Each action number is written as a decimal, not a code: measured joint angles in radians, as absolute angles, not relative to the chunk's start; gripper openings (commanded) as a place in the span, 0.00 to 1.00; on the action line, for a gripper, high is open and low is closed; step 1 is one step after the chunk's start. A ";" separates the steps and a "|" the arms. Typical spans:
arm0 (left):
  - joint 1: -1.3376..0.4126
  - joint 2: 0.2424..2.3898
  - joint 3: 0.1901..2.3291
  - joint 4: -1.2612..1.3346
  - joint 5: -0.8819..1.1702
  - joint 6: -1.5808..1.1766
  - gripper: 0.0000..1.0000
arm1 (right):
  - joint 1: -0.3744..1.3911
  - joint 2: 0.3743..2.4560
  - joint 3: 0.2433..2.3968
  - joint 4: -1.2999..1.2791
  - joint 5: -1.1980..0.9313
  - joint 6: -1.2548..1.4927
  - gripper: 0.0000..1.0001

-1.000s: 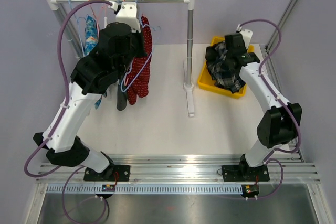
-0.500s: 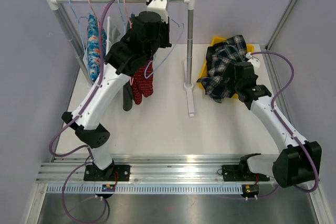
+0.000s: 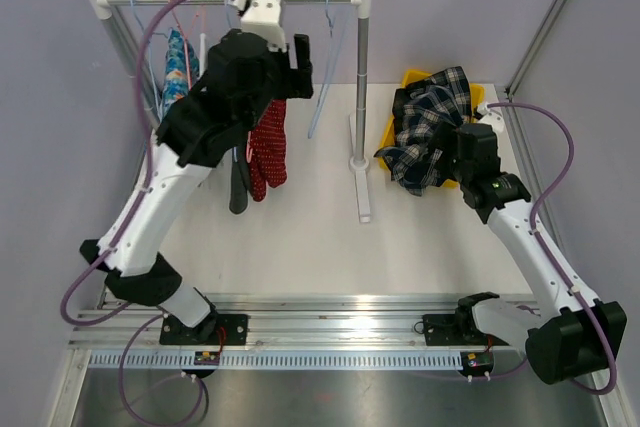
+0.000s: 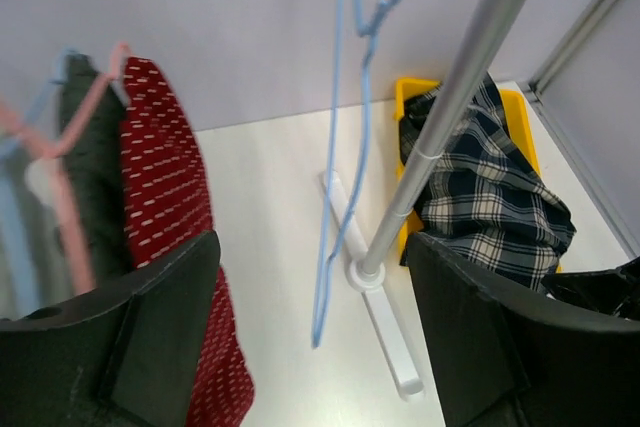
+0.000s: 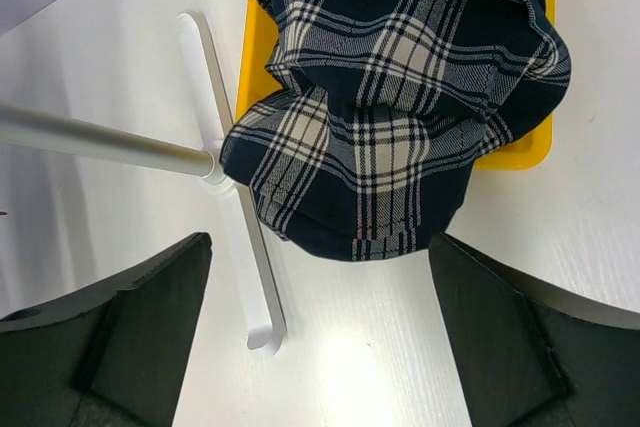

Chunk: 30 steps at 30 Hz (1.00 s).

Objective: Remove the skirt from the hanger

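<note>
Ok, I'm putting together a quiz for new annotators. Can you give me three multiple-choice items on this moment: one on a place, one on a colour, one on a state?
1. Where is the plaid skirt?
A. hanging on the rail
B. heaped on the yellow bin
C. flat on the table by the left arm's base

2. What colour is the bare hanger beside the post?
A. blue
B. red
C. black

3. How is the right gripper?
A. shut on the skirt
B. open, holding nothing
C. shut on a hanger

Answers:
1. B: the cloth is piled on the bin and spills over its edge.
2. A: its thin wire is light blue.
3. B: the fingers are spread wide above the skirt, with nothing between them.
</note>
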<state>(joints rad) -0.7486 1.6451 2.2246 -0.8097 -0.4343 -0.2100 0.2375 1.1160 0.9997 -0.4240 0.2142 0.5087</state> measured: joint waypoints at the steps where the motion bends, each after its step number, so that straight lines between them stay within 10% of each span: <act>1: -0.749 1.601 2.201 -0.813 -0.451 -0.204 0.79 | 0.237 1.108 0.994 -0.424 0.214 0.509 0.97; 9: -0.728 1.347 2.045 -0.788 -0.563 -0.174 0.79 | 0.237 1.090 0.962 -0.449 0.198 0.508 0.97; 16: -0.693 1.377 1.961 -0.769 -0.563 -0.177 0.50 | 0.237 1.053 0.945 -0.471 0.197 0.501 0.96; 30: -0.637 1.438 1.950 -0.772 -0.549 -0.179 0.50 | 0.237 1.021 0.899 -0.494 0.198 0.490 0.97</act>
